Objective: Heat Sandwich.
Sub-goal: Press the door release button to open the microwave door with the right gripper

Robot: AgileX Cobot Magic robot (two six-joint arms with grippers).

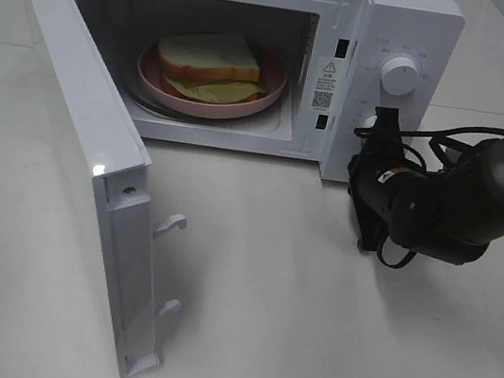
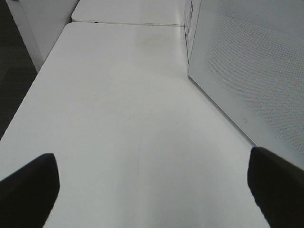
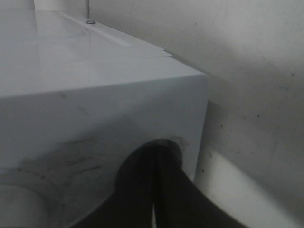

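Note:
The sandwich [image 1: 210, 58], white bread with tan crust and yellowish filling, lies on a round pink plate [image 1: 268, 99] inside the white microwave [image 1: 413, 23]. The microwave door [image 1: 80, 123] stands wide open to the left. My right gripper [image 1: 383, 125] is at the control panel, beside the lower knob and below the upper knob [image 1: 401, 76]. In the right wrist view its dark fingers [image 3: 137, 190] are pressed together, tips against the panel. My left gripper [image 2: 152, 190] is open and empty over bare table; it is out of the exterior high view.
The white table [image 1: 306, 332] extends in front of the microwave. Black cables [image 1: 442, 142] trail behind the right arm. The left wrist view shows the microwave's perforated side wall [image 2: 251, 71] close by and the table edge [image 2: 33, 90].

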